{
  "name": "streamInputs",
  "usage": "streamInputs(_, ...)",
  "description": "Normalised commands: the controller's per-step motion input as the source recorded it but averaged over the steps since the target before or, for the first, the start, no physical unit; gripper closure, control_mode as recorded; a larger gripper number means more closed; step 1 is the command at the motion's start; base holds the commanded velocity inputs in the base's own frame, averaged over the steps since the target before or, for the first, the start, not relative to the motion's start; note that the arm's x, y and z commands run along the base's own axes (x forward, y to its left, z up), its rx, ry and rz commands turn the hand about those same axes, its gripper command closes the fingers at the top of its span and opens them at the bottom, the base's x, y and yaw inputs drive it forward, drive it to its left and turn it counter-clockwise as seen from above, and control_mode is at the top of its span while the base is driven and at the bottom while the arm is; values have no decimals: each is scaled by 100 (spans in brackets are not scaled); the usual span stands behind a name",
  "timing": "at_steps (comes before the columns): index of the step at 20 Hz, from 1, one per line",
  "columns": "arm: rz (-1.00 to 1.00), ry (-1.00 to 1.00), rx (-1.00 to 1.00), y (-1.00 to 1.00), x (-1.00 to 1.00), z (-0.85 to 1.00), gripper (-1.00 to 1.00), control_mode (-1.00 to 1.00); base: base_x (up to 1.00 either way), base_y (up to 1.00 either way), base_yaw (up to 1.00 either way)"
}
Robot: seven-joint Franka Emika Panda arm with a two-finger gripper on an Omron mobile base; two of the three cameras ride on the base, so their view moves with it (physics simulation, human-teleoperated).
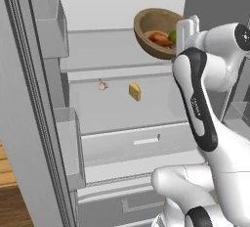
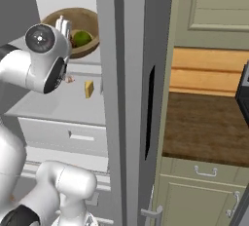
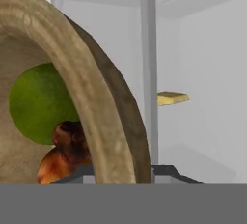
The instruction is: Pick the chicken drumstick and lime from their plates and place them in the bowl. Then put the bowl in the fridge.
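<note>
The gripper (image 1: 181, 37) is closed on the rim of the bowl (image 1: 149, 23) and holds it up inside the open fridge (image 1: 112, 6), over the upper glass shelf. The bowl hangs tilted, with its opening turned toward the gripper side; I judge this is because the fingers pinch only one side of the thick rim, with the far side tipped up. In the hand view the rim (image 3: 91, 102) passes directly in front of the camera, between the finger tips.

Inside the bowl there is one chicken drumstick (image 1: 158, 38) and one lime (image 1: 172, 36), and they lie together at the lowest part, close to the gripper, because the tilt lets them roll there. So the first part of the task looks finished, and what remains is to set the bowl down on a shelf and let it go.

Below the gripper, on the next shelf, I count two other small things: one yellow block (image 1: 135, 92), perhaps cheese, and one small pale item (image 1: 102, 85) that I cannot identify. Under them are two drawers, and the door at the side carries bins
</note>
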Motion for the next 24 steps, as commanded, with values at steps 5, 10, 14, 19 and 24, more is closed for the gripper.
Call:
streamInputs(5,0,4,0,0,76,-11,100,-100,0,0,0)
streamInputs(10,0,1,0,0,48,-17,100,-100,0,0,0)
streamInputs(14,0,2,0,0,41,-27,-100,-100,0,0,0)
streamInputs(19,0,-8,0,0,18,-4,-100,-100,0,0,0)
streamInputs(24,2,-32,0,6,-1,0,-100,-100,0,0,0)
